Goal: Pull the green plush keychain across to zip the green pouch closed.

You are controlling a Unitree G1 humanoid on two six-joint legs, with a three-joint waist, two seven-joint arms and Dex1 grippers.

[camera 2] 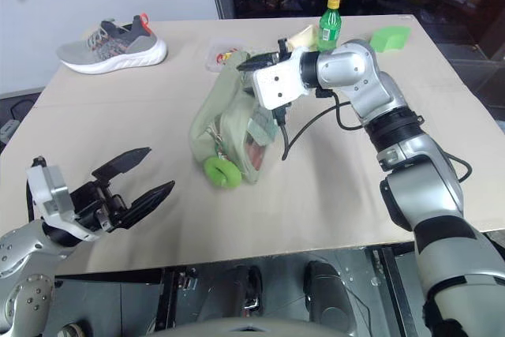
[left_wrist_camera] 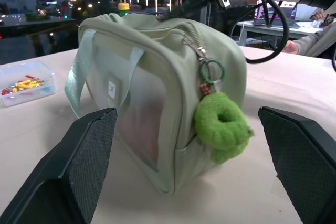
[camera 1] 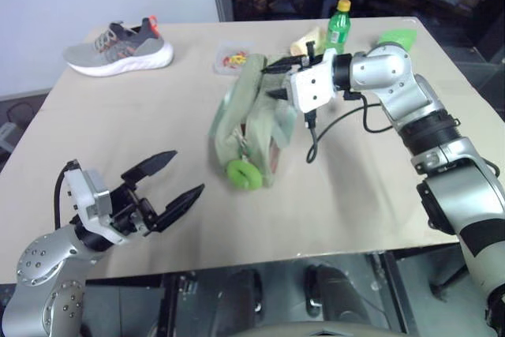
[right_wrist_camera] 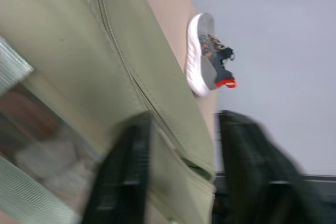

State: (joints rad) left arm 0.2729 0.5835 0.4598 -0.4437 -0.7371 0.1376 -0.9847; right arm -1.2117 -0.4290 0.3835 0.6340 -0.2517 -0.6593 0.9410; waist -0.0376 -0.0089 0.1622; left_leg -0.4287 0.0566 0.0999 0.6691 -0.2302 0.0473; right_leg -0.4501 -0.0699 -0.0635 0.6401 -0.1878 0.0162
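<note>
A wide tan counter (camera 1: 355,195) stands in front of a pale wall and a dark room full of shelves. The green pouch (camera 1: 251,128) sits near the middle of the counter. Red things show through its clear side. The green plush keychain (camera 1: 243,174) hangs from the zipper at the end of the pouch closest to the robot, and it rests low by the counter.

The right claw (camera 1: 278,78) reaches in from the right and sits on the far top end of the pouch. In the right wrist view, its two black fingers (right_wrist_camera: 126,177) stand on either side of a fold of the pouch's green cloth, not pinching it. The keychain is at the other end of the pouch, well apart from this claw.

The left claw (camera 1: 178,179) floats well above the counter, near the front left. Its fingers are spread wide and hold nothing. It points toward the pouch, and the keychain is a little way off to its right, not touching.

A grey shoe (camera 1: 118,47) lies at the far left. A small clear box (camera 1: 230,58), a green bottle (camera 1: 338,25) with a yellow cap and a bright green block (camera 1: 394,38) sit behind the pouch.
</note>
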